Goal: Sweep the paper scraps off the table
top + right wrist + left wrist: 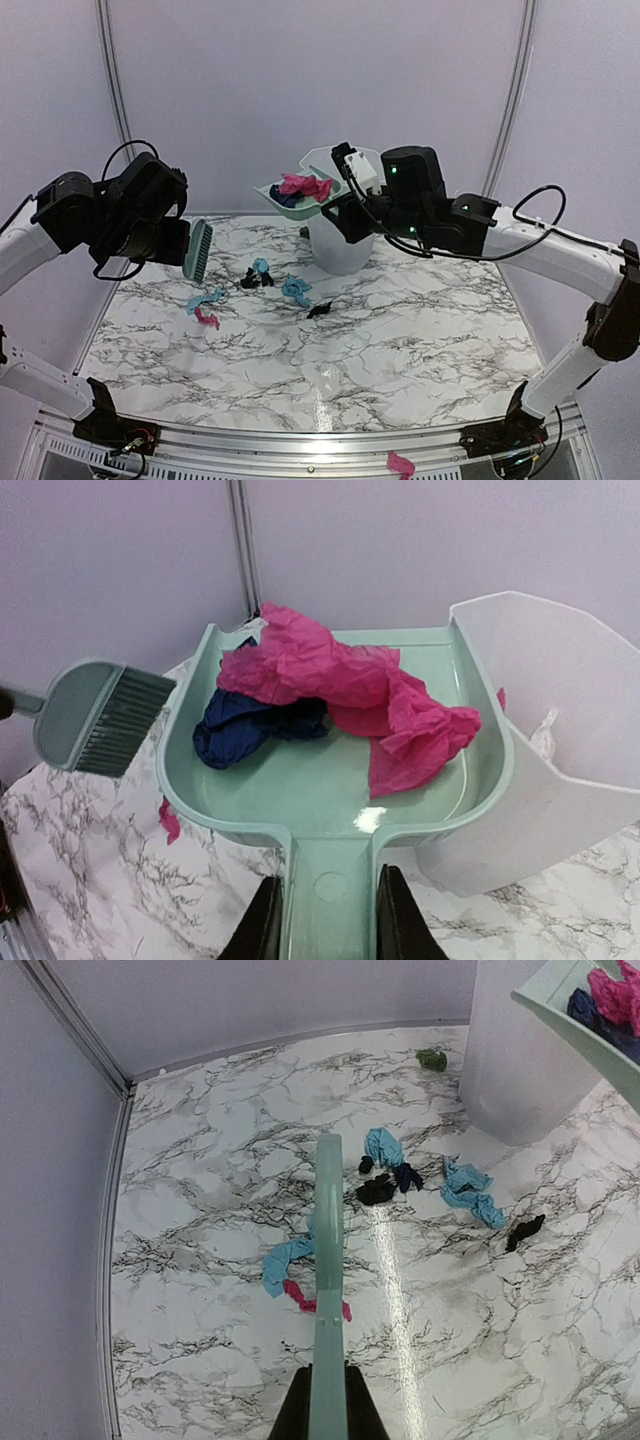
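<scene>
Dustpan up at the bin, plenty of bits on the marble

The right claw (328,915) is clamped on the handle of a mint dustpan (330,800), held up against the rim of a white bin (540,740) at the back of the surface (400,340), with crumpled pink and navy paper in the pan. The left claw (327,1405) is closed tight on the handle of a matching brush (197,249), raised off the marble on the left. The loose paper scraps (296,290), light blue, pink and black, lie scattered between brush and bin, below and ahead of the left claw, nothing touching them. A small green bit (432,1059) sits by the bin's base, and one pink piece (401,464) is down on the front rail. White marble look with dark veins, plain pale walls around
</scene>
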